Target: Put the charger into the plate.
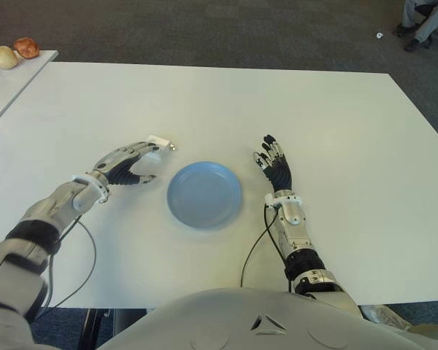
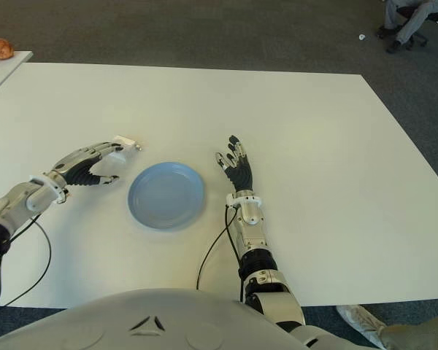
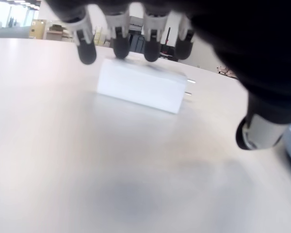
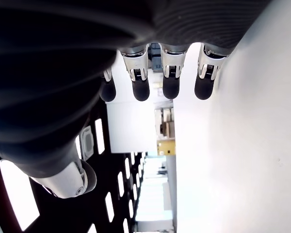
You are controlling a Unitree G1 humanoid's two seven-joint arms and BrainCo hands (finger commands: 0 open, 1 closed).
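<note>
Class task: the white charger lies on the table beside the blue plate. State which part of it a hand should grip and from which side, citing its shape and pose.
Probably the charger's long flat sides, from above. It lies flat on the table, prongs toward the plate, so fingers belong behind and thumb in front. The left hand already hovers open there; the right hand shows beside the plate's right.

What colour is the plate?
Light blue. The plate shows best in the left eye view.

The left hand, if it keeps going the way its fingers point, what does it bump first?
Most likely the white charger: the left hand's fingertips already hover at its far edge, open around it.
</note>
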